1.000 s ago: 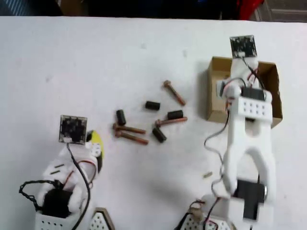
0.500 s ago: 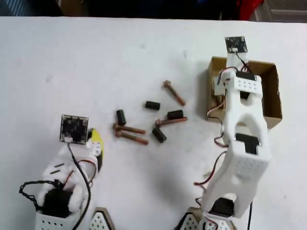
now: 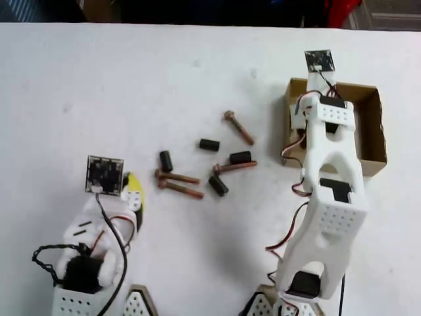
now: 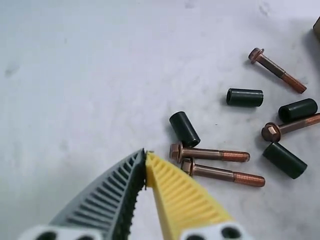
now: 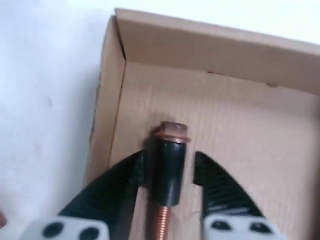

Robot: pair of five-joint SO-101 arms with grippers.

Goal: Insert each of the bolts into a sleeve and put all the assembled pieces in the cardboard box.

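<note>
- White table point(image 3: 131, 79) carries four loose bolts point(image 4: 210, 153) and four black sleeves point(image 4: 244, 97) between the arms.
- Right gripper point(image 5: 170, 157) is spread inside the cardboard box point(image 5: 210, 45), with the sleeved bolt point(image 5: 166, 172) between its jaws.
- Left gripper point(image 4: 145, 156) is pressed together near the bolts.

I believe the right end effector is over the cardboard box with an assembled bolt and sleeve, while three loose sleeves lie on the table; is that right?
Not quite: four loose sleeves lie on the table, not three, as the left wrist view shows. The rest is right.
</note>
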